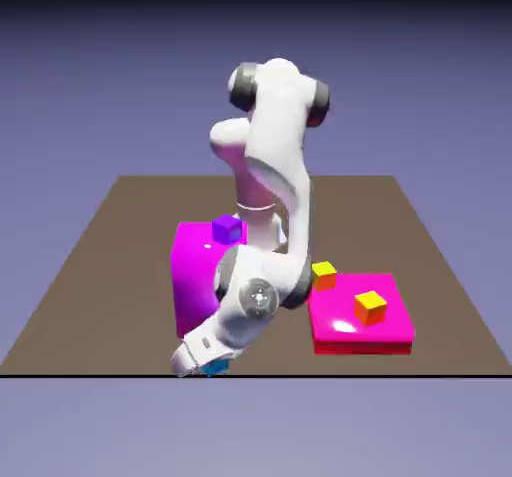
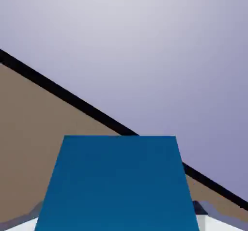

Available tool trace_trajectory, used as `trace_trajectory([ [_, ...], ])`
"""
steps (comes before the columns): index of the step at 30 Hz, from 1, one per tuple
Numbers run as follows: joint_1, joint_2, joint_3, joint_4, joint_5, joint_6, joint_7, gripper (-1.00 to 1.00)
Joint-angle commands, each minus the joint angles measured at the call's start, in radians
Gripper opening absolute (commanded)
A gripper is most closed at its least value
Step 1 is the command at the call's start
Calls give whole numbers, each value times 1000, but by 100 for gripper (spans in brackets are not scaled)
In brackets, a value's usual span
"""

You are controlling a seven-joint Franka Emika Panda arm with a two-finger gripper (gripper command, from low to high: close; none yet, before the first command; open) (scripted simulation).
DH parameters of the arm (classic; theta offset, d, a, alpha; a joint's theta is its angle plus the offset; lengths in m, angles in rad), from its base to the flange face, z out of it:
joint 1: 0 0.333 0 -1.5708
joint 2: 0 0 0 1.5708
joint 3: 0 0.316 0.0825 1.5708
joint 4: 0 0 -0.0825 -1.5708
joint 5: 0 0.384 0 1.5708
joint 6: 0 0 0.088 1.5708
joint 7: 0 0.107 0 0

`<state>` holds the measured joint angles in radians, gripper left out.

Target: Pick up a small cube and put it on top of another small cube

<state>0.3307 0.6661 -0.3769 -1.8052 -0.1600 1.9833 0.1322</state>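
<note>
The blue cube (image 2: pixel 116 184) sits right between the gripper's tips in the hand view, filling the lower middle of the picture and hiding most of the tips; only grey slivers show at its lower left and right corners. In the exterior view just a small patch of the blue cube (image 1: pixel 213 367) shows under the gripper (image 1: pixel 200 362), down at the table's (image 1: pixel 100 265) near edge, left of centre. The gripper looks closed around the cube, or all but closed; actual contact is hidden, so a firm hold is my judgement only, and whether the cube rests on the table or is lifted can't be told. What the next move depends on: the other small cubes lie behind the gripper, further in on the table. The purple cube (image 1: pixel 228 229) sits on top of a tall magenta block (image 1: pixel 195 275), straight behind the hand and higher up. The yellow cube (image 1: pixel 323 274) is off toward the exterior view's right, on a flat pink slab (image 1: pixel 365 317), and the orange cube (image 1: pixel 370 307) sits on that slab. The arm's own forearm stands between the hand and these. Any stack target therefore means lifting first, then drawing back from the edge; the purple one is nearest in line but needs the most height. The hand view shows only the table edge and backdrop beyond the cube, no target.
</note>
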Motion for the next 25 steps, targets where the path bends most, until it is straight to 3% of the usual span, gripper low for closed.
trace_trajectory([
  [1,11,-36,34,-34,-45,21,-24,-100],
  [16,177,-580,537,-543,-679,318,-403,-100],
  [21,162,-452,498,-542,-858,434,-302,-100],
  [22,162,-452,498,-542,-858,435,-302,100],
  [25,172,-524,526,-552,-783,383,-358,100],
])
